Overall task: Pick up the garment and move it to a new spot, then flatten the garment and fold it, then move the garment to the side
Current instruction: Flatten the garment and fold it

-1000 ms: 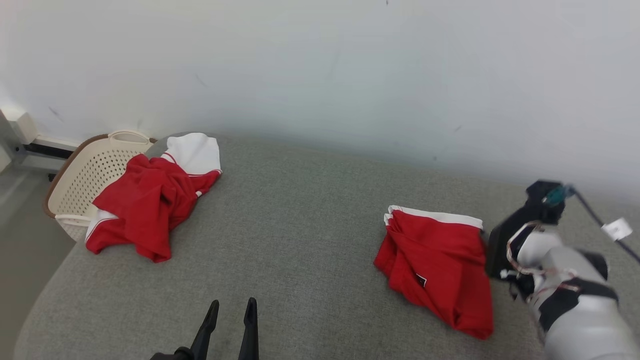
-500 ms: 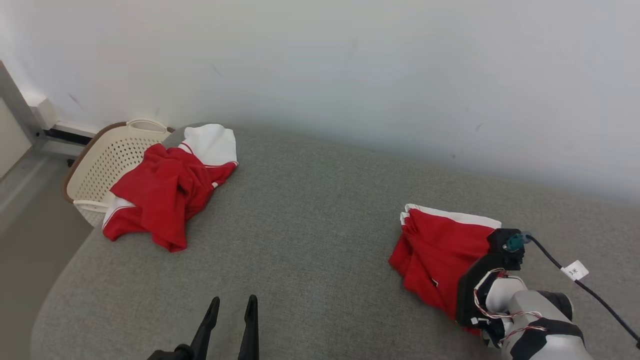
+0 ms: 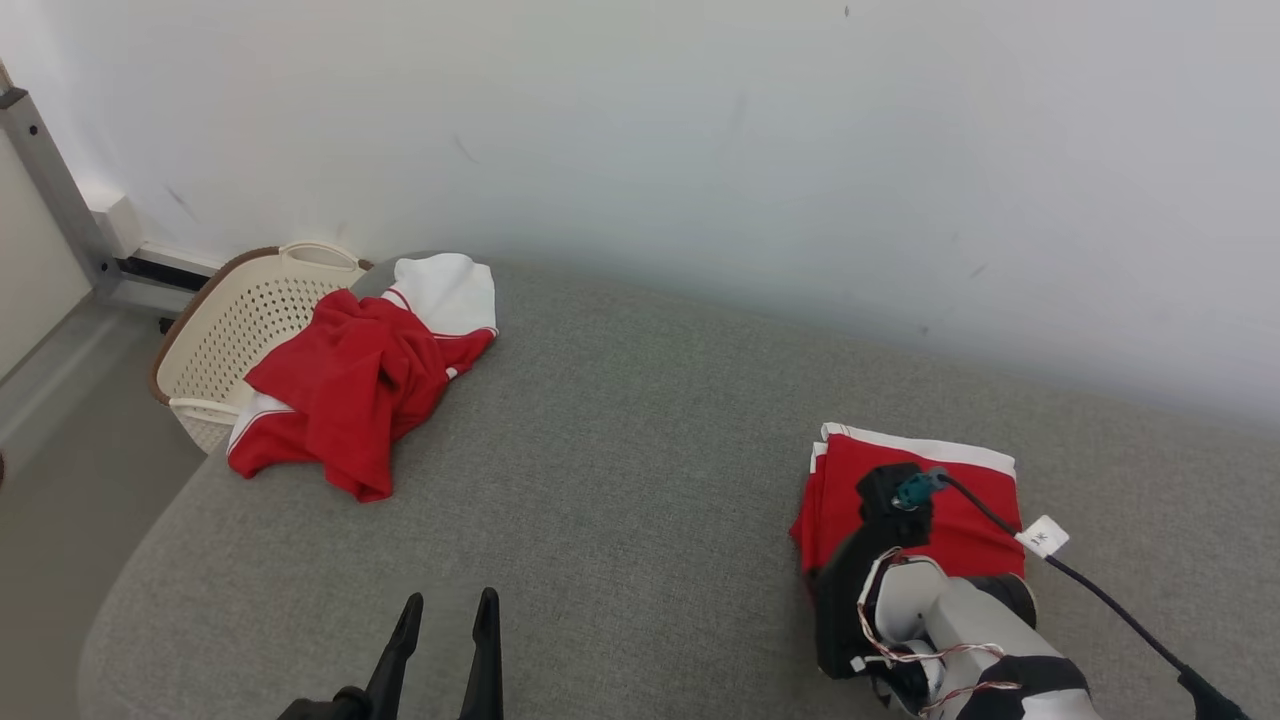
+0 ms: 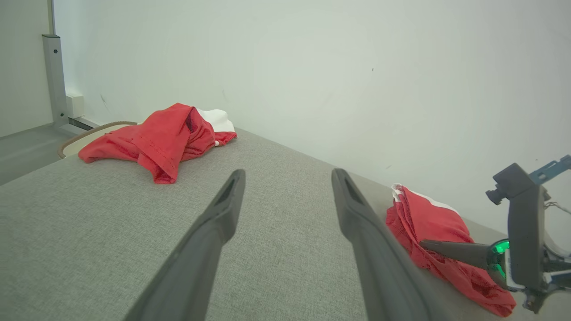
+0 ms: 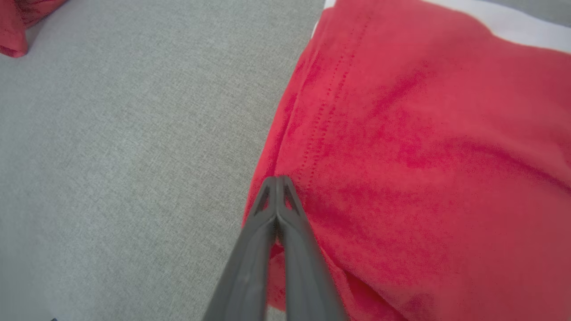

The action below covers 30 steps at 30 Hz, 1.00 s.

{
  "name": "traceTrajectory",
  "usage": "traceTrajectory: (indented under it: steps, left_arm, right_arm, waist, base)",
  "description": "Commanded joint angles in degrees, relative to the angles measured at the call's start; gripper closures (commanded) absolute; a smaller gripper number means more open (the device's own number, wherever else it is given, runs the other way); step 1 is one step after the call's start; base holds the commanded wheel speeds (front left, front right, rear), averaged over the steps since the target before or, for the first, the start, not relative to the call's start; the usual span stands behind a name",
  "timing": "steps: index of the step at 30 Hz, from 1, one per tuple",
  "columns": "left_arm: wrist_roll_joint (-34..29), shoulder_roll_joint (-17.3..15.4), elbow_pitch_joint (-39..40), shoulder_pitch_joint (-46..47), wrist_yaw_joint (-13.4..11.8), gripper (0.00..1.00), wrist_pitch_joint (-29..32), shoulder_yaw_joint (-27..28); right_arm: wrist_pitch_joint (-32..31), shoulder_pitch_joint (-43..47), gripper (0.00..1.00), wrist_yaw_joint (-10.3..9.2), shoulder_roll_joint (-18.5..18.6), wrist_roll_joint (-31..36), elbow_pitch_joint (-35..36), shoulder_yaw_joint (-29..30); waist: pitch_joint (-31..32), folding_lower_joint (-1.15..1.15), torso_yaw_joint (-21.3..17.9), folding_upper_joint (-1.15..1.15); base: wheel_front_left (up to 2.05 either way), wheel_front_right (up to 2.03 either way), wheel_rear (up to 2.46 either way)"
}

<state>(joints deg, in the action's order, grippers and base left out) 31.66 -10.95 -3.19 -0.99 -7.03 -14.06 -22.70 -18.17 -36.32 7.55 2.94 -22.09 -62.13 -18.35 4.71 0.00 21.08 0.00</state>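
Head view: the right forearm angles in over the folded red garment, right of centre on the grey cushion, hiding its near part. The left gripper is raised, jaws spread. Left wrist view: the right arm's fingers lie level on it. Right wrist view: the right gripper has its jaws pressed together at its edge; whether cloth is caught is unclear.

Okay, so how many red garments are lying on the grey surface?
2. One crumpled garment at the far left, beside the basket; one folded garment at the right, the right gripper at its edge. The basket may hide more.
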Motion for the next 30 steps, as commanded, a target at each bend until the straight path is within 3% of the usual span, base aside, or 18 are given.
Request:
traceTrajectory:
  steps: [1,4,8,9,10,11,22,30]
  left_arm:
    - [0.2,-0.1,0.0,-0.3,0.1,0.0,-0.3,0.0]
    - [0.3,0.0,-0.1,-0.1,0.2,0.0,-0.3,-0.1]
    - [0.3,0.1,-0.2,0.1,0.1,0.0,-0.4,-0.1]
    - [0.4,0.1,-0.2,0.1,0.0,0.0,-0.4,-0.1]
    - [0.4,0.1,-0.2,0.1,-0.1,0.0,-0.4,0.0]
    - [0.4,0.0,-0.2,0.0,-0.2,0.0,-0.5,0.1]
    - [-0.2,-0.4,0.7,-1.1,-0.2,0.0,-0.7,-0.1]
    - [-1.7,-0.8,1.2,0.0,-0.2,0.0,-0.7,-1.1]
  right_arm:
    - [-1.2,1.4,1.0,-0.13,-0.1,-3.2,2.9,-4.0]
    - [-2.9,2.5,1.0,-0.13,-0.1,-8.5,7.3,-9.4]
    - [-3.1,1.3,1.0,-0.14,0.0,-12.5,10.1,-12.0]
    - [-2.5,0.4,0.88,-0.14,0.0,-12.7,10.3,-12.0]
    - [-2.3,-0.4,0.08,-0.13,0.0,-13.1,9.7,-11.5]
    - [-1.8,-1.3,0.0,-0.14,0.0,-12.8,8.7,-10.6]
    - [0.4,-11.6,0.0,-0.13,5.7,-6.6,-9.4,4.8]
    - [-0.1,-6.8,0.0,-0.13,9.7,-2.1,-11.9,15.0]
  waist:
    - [0.1,0.0,-0.6,0.0]
    - [0.2,0.0,-1.0,0.0]
    - [0.3,0.0,-1.3,0.0]
    - [0.4,0.0,-1.5,0.0]
    - [0.5,0.0,-1.6,0.0]
    - [0.6,0.0,-1.8,0.0]
    - [0.8,0.0,-3.4,0.0]
    - [-1.6,0.0,-2.7,0.0]
  base:
    - [0.0,0.0,0.0]
    - [0.0,0.0,0.0]
    - [0.0,0.0,0.0]
    - [0.0,0.0,0.0]
    - [0.0,0.0,0.0]
    - [0.0,0.0,0.0]
    - [0.0,0.0,0.0]
    - [0.0,0.0,0.0]
